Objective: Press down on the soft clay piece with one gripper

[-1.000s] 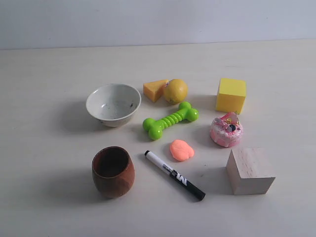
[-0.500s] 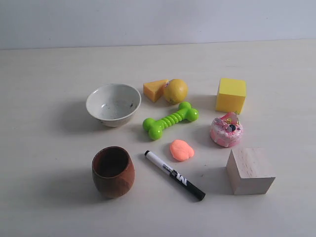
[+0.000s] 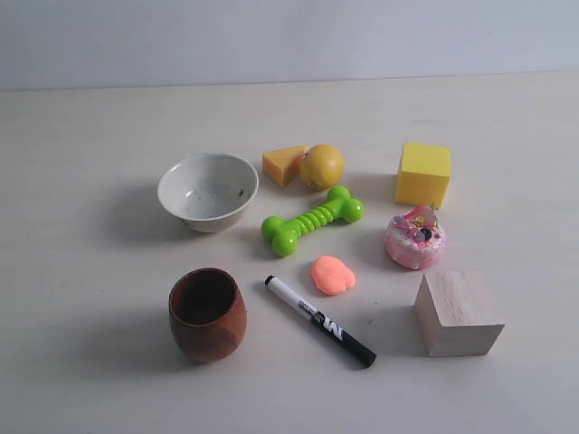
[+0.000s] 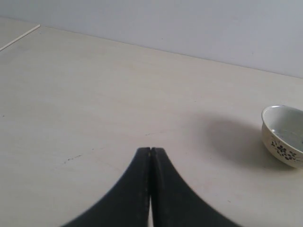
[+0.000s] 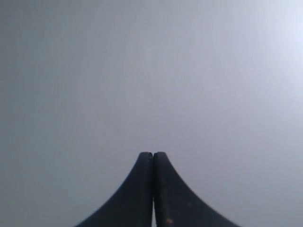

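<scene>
Salmon-orange and matte, the soft clay piece (image 3: 333, 275) lies as a rounded lump on the pale table (image 3: 81, 117), a little right of the middle of the exterior view; it lies free, with bare table all around it; just behind it is a green bone toy (image 3: 313, 220), set on a slant and apart from the clay; in front of it, near but not touching, a black-and-white marker (image 3: 319, 321) lies diagonally; to the right of the clay stands a pink toy cake (image 3: 415, 238), and nearer to the camera a pale wooden block (image 3: 458, 312); behind the cake is a yellow cube (image 3: 423, 174); further back an orange cheese wedge (image 3: 284, 164) touches a round yellow fruit (image 3: 322, 166); to the left are a white bowl (image 3: 213, 221) and, in front of it, a brown wooden cup (image 3: 213, 342), both upright; the left gripper (image 4: 150, 151) shows only in its wrist view, its two black fingers pressed together with nothing between them, over bare table, with the bowl well away from it; the right gripper (image 5: 153, 154) has its fingers together as well, holding nothing, and only a plain grey surface is seen behind it.
</scene>
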